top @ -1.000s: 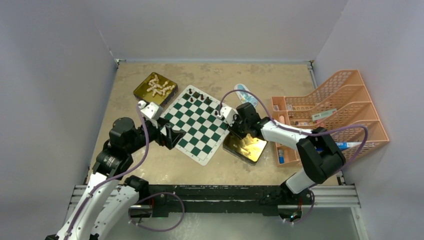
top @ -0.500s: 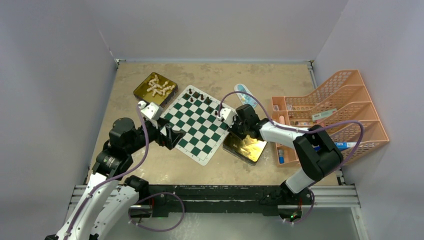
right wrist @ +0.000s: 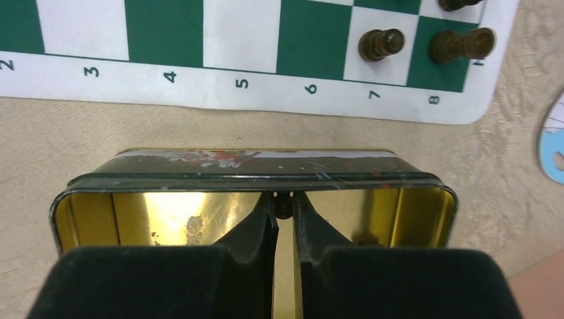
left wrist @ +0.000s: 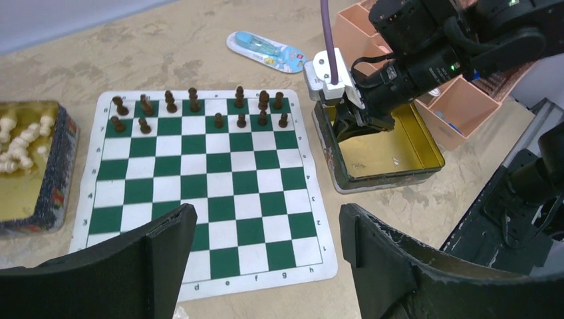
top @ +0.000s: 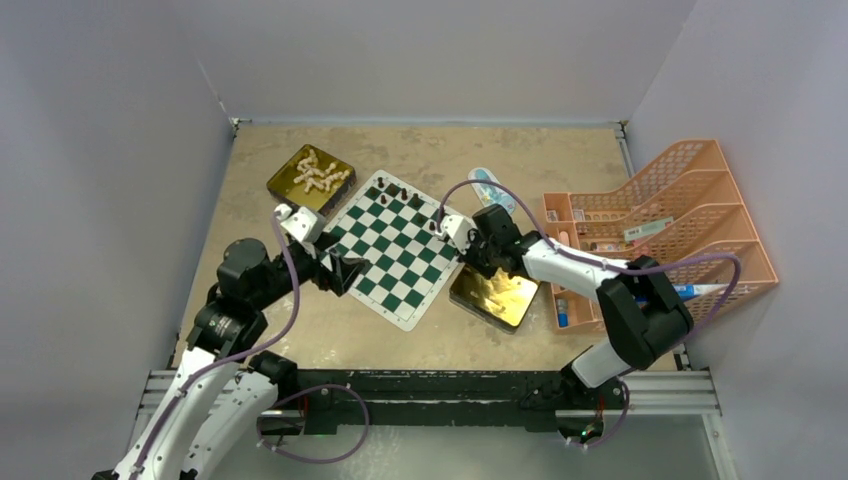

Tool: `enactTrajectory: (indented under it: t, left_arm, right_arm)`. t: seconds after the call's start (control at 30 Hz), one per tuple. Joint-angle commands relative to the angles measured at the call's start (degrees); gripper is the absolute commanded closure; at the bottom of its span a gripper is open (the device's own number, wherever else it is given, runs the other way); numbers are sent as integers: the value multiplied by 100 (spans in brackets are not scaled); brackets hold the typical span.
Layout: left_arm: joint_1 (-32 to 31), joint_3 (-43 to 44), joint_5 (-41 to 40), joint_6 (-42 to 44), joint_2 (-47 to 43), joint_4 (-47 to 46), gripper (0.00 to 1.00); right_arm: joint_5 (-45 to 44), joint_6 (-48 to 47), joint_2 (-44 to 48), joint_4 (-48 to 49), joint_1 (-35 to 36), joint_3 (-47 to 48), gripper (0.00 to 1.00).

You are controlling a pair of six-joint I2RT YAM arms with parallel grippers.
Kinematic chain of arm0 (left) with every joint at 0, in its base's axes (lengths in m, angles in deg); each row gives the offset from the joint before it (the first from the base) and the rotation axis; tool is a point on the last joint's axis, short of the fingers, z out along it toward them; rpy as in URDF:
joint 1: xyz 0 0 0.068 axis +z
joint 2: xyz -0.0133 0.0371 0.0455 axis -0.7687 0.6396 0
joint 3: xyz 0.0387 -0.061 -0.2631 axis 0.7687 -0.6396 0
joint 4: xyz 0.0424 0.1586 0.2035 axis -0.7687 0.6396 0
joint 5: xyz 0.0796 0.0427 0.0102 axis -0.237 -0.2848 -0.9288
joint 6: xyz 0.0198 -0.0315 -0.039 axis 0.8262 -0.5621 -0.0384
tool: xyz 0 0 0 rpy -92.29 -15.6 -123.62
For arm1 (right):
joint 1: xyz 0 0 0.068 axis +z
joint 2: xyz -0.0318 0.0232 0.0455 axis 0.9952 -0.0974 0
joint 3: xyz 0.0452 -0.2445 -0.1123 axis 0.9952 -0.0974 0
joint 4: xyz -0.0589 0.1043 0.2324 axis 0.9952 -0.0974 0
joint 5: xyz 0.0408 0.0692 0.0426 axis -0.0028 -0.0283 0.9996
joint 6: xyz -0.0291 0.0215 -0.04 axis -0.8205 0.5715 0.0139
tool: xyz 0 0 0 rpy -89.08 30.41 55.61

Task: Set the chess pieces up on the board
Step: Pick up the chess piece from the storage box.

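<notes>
Fig.: R tool (right wrist: pixel 284 211) was closed on a small dark piece (right wrist: pixel 284 201) inside the gold tin (right wrist: pixel 253 174) beside the board (left wrist: pixel 199 179). L tool (left wrist: pixel 266 222) stood open, empty, over board's near edge. I judged pcs light, rigid, slick: pinch at waist.

Right gripper (right wrist: pixel 284 214) jaws now closed on dark chess piece (right wrist: pixel 284 204), inside gold tin (right wrist: pixel 199 161)

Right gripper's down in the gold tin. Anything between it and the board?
Yes: the tin wall on the board side. The right gripper, shut on what looks like a dark piece, sits inside behind it; the board lies beyond.
</notes>
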Motion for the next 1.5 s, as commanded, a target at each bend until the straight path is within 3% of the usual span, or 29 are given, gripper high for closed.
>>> enactTrajectory:
  t: [0.0,0.13,0.37,0.53,0.77,1.0,1.2,1.33,1.37,1.47]
  left_arm:
    - [-22,-240,808,648,1,-842,22]
    - [-22,-240,1888,1225,223,-985,23]
    - [-22,-166,2676,2651,631,-1573,19]
    - [-22,92,3281,3197,1323,-1905,20]
    - [-22,76,3130,3056,1734,-1819,23]
    - [-22,-157,3359,1965,2217,-2908,27]
    - [-30,-485,2438,736,2466,-3964,31]
    - [-30,-474,1779,224,2309,-3986,31]
    - [-30,-451,1856,444,2189,-3912,31]
    - [-30,-219,3400,2146,1875,-3361,24]
  right_arm:
    - [-283,89,452,-660,-25,430,100]
    - [-380,145,631,-890,-31,573,100]
    - [-45,407,1190,-1351,-29,1035,100]
    - [64,588,1437,-1118,-32,1213,100]
    - [-194,801,1131,-1296,-30,863,100]
    - [-447,895,941,-1360,-28,704,100]
    - [17,912,1223,-1225,-31,944,100]
    - [25,1281,1633,-853,-32,1037,100]
    - [97,1294,1692,-927,-27,1117,100]
    - [454,1199,1745,-956,-28,1387,100]
